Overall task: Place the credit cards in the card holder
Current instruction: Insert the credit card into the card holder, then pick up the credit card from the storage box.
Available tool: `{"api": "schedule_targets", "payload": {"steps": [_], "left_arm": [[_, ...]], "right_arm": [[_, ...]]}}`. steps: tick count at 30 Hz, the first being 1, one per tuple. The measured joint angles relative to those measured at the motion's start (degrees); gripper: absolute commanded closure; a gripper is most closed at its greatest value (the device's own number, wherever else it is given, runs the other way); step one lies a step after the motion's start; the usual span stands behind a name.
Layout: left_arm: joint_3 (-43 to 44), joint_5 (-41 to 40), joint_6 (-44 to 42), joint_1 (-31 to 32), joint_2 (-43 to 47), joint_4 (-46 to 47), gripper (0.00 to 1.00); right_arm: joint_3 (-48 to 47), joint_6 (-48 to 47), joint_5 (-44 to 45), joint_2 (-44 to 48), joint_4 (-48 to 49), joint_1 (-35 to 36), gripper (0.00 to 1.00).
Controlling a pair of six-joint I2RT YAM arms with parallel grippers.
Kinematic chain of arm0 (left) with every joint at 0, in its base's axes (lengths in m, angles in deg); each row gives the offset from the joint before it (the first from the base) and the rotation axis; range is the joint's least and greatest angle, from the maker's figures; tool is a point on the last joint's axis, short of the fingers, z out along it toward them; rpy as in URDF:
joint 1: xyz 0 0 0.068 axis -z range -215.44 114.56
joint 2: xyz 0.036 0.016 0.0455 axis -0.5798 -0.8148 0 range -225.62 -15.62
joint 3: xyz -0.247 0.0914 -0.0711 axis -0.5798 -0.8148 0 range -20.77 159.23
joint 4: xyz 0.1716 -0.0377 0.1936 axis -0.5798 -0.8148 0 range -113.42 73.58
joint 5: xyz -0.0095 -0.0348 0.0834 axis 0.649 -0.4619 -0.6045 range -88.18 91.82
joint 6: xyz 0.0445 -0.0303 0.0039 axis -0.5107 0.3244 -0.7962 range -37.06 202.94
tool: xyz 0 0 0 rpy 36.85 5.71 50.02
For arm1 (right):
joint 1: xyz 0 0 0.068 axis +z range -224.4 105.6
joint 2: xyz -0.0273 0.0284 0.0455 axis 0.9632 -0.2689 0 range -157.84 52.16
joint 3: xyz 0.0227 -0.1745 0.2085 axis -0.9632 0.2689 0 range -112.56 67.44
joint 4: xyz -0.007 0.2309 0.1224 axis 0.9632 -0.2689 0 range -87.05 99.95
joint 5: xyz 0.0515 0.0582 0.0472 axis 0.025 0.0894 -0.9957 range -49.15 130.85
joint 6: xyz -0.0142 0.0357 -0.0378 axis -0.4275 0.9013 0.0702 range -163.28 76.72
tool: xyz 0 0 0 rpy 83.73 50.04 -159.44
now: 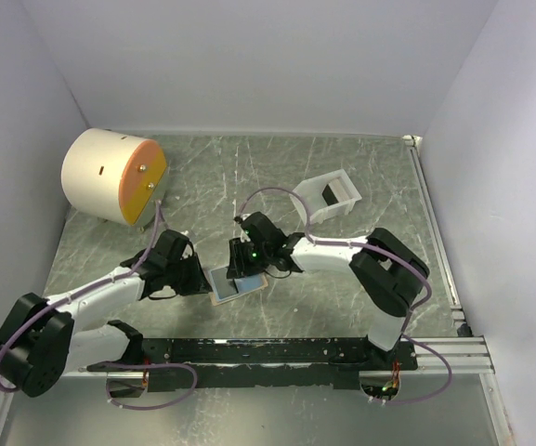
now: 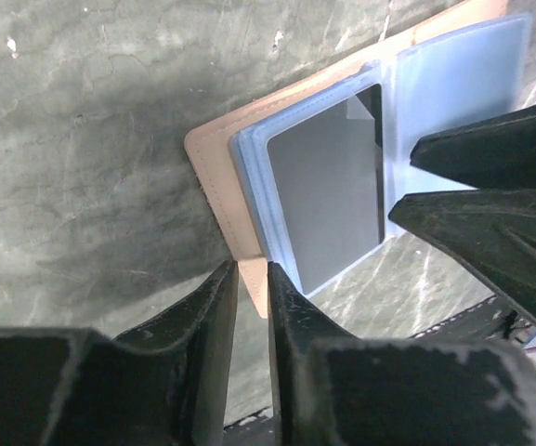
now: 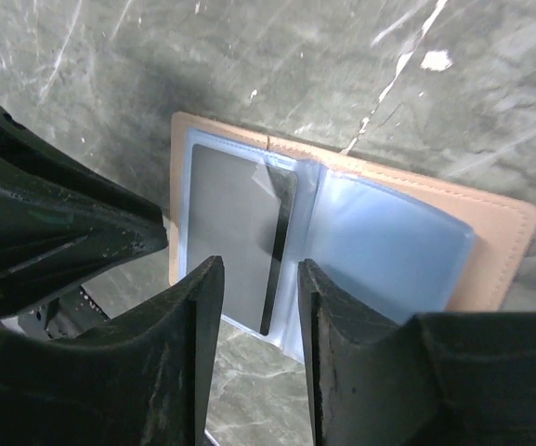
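Note:
The tan card holder [image 1: 221, 295] lies open on the table, its pale blue pockets facing up. A grey credit card [image 2: 328, 186] sits in one pocket, its dark edge sticking out a little at the fold [image 3: 277, 269]. My left gripper [image 2: 252, 271] is slightly open at the holder's tan corner [image 2: 214, 158] and is letting go of it. My right gripper [image 3: 258, 265] is open and hovers just over the card's edge and the middle fold of the holder [image 3: 500, 242]. In the top view the left gripper [image 1: 202, 277] and right gripper [image 1: 247, 268] meet over the holder. No other card shows.
A white box-like tray [image 1: 326, 198] stands behind the right arm. A big cream cylinder with an orange face [image 1: 114, 174] lies at the back left. White walls close in the table on three sides.

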Motion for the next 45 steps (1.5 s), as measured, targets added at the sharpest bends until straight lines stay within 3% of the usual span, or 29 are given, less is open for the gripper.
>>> {"api": "schedule_targets", "payload": {"steps": [5,8,10,11,19,27,32,45], "left_arm": [[2.8,-1.0,-0.1,0.0,3.5,-4.6,0.40],[6.5,-1.7,-0.6,0.0,6.2,-7.8,0.21],[9.6,-2.3,-1.4,0.0,8.7,-10.1,0.02],[11.4,-2.7,-1.9,0.0,10.1,-11.1,0.00],[22.3,-3.1,-8.3,0.0,14.8,-16.7,0.02],[22.5,-3.1,-14.0,0.0,17.2,-19.4,0.03],[21.8,-3.2,-14.8,0.0,18.6,-19.5,0.02],[21.8,-4.1,-15.2,0.0,20.4,-20.1,0.03]], "right_arm": [[-1.6,-3.4,3.4,3.2,-3.4,-2.4,0.58],[-4.0,-5.7,5.7,4.6,-6.1,-4.9,0.56],[-6.9,-7.9,8.2,5.0,-8.2,-6.8,0.55],[-8.3,-9.1,9.7,5.1,-9.2,-7.7,0.54],[-18.6,-17.8,23.6,4.3,-16.7,-14.8,0.53],[-29.2,-25.2,39.1,-5.2,-24.2,-21.7,0.53],[-29.9,-30.5,46.2,-8.0,-25.2,-25.2,0.52],[-32.1,-38.8,49.8,-13.9,-25.3,-28.9,0.50]]}}
